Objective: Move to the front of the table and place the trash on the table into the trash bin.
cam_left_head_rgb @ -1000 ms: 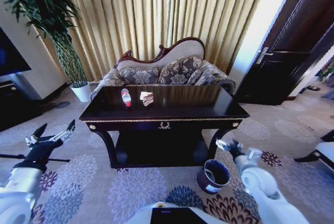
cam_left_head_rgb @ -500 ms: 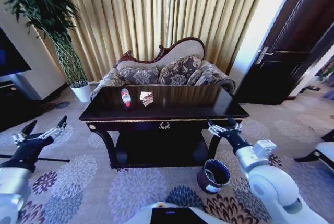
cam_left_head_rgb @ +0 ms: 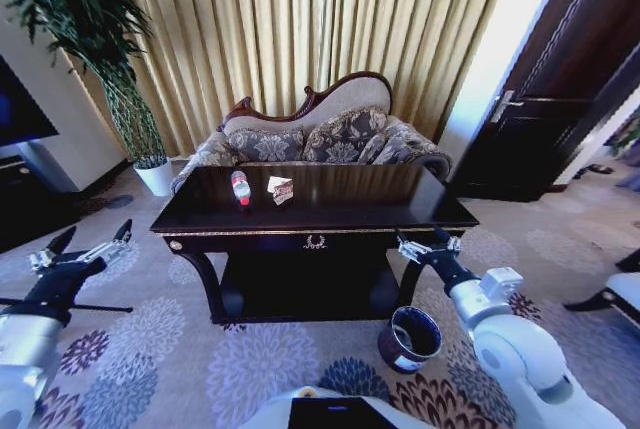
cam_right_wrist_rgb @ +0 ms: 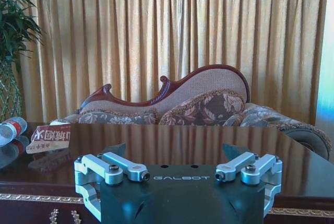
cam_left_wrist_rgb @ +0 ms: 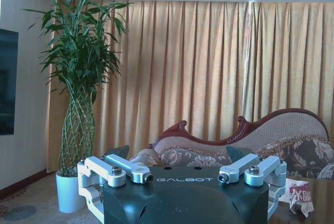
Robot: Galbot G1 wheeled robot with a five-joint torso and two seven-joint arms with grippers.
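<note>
- While the right gripper (cam_left_head_rgb: 429, 245) hangs with fingers spread and nothing between them, it sits just before the front right corner of the large dark glossy wooden table with gold edging (cam_left_head_rgb: 380, 211).
- The left gripper (cam_left_head_rgb: 80, 247), likewise agape and empty, is held off the table's left end over the floral carpet (cam_left_head_rgb: 250, 359).
- On the tabletop's left rear lie a clear plastic bottle with red cap (cam_left_head_rgb: 240, 187) and, beside it, a brown-and-white wrapper (cam_left_head_rgb: 283, 189).
- The small round dark bin (cam_left_head_rgb: 409, 338) stands on the floor by the front right leg, below the right arm.
</note>
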